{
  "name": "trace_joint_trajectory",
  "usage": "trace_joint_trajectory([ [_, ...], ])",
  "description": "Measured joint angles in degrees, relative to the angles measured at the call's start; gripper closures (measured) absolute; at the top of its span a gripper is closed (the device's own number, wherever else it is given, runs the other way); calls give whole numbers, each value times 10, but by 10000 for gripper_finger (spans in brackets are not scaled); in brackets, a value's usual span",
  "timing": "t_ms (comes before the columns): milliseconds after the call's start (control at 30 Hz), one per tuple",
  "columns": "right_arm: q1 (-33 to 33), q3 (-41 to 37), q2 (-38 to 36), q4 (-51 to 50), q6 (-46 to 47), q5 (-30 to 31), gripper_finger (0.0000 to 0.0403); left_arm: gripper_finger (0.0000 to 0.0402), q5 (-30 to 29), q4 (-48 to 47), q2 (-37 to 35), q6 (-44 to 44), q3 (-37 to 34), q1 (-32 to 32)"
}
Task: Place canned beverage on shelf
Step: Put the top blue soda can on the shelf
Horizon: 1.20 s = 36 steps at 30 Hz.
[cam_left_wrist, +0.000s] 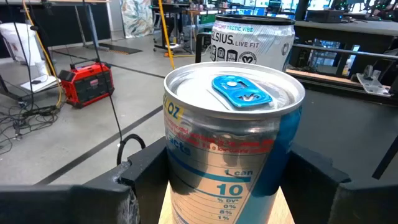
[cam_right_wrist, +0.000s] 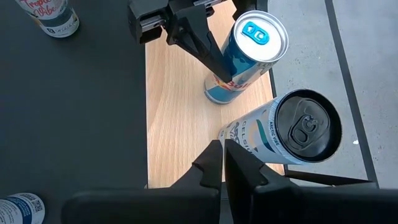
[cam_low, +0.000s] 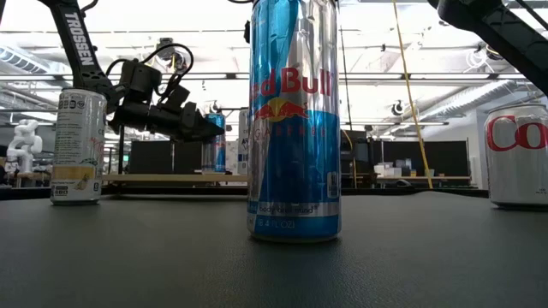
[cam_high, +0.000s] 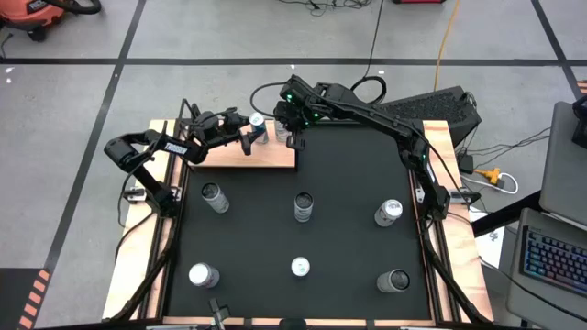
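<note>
A blue and silver canned beverage [cam_left_wrist: 233,130] stands upright on its base on the light-wood shelf [cam_high: 266,158] at the table's far left. My left gripper [cam_high: 253,131] reaches in level from the left. It is open, with one finger [cam_left_wrist: 140,183] close beside each side of the can, and I see no plain touch. A white can with a black top [cam_right_wrist: 277,134] stands on the shelf next to it. My right gripper [cam_right_wrist: 222,155] hangs shut above the shelf's right part, slanting down, with nothing in it.
Several other cans stand on the black mat [cam_high: 353,174]: three in a middle row [cam_high: 215,195] [cam_high: 304,205] [cam_high: 389,212] and three near the front edge [cam_high: 203,274] [cam_high: 300,267] [cam_high: 394,280]. The shelf's near half shows bare wood [cam_right_wrist: 180,130].
</note>
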Motion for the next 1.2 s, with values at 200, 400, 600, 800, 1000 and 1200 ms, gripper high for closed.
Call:
trace_joint_trajectory([
  [200,0,0,0,0,0,0,403,144,20,2,0,4,0,0],
  [400,0,0,0,0,0,0,403,143,29,3,0,4,0,0],
  [600,0,0,0,0,0,0,403,136,30,1,0,9,1,3],
  [800,0,0,0,0,0,0,403,99,29,-33,0,21,21,4],
  [1000,0,0,0,0,0,0,403,84,20,-41,0,31,28,4],
  [1200,0,0,0,0,0,0,403,84,12,-41,0,36,28,7],
])
